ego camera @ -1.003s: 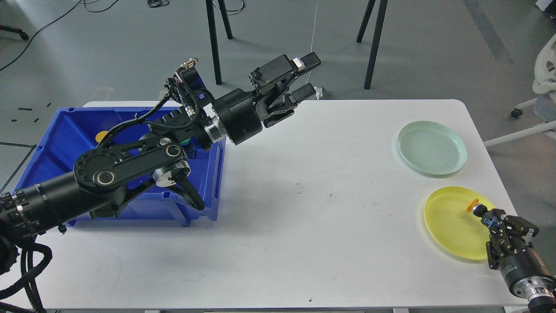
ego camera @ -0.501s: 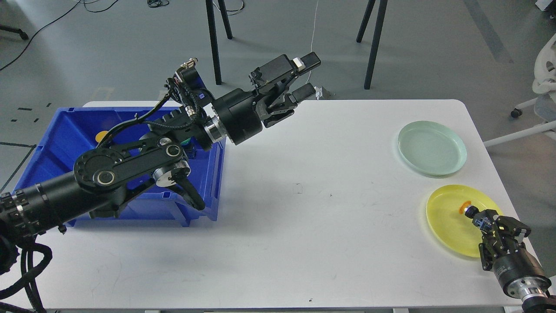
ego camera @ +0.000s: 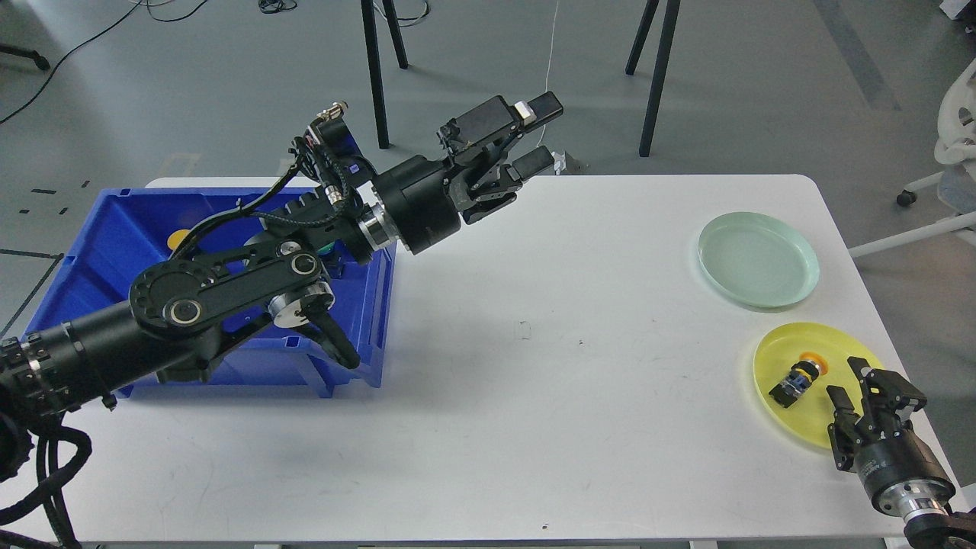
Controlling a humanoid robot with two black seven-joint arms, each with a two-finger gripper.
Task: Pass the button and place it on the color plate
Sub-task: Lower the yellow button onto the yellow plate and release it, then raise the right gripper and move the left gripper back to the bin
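Button point(ego camera: 797, 379): dark cylinder, orange cap, lying on glossy round yellow plate point(ego camera: 778, 358).
Right gripper point(ego camera: 850, 381): fingers apart, empty (just beside).
Left gripper point(ego camera: 534, 137): fingers spread, empty.
Table point(ego camera: 534, 381): matte white.

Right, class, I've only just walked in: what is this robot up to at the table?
It is sorting buttons onto plates. An orange-capped button lies on its side in the yellow plate, and the right gripper sits open just beside it. The left gripper hangs open and empty, raised near the blue bin. The pale green plate holds nothing.

Grey floor point(ego camera: 762, 69) lying beyond the white worktop point(ego camera: 534, 381). Black stand legs point(ego camera: 377, 69) standing past its far edge; cables point(ego camera: 91, 34) trailing far left; white chair point(ego camera: 953, 145) sitting right.
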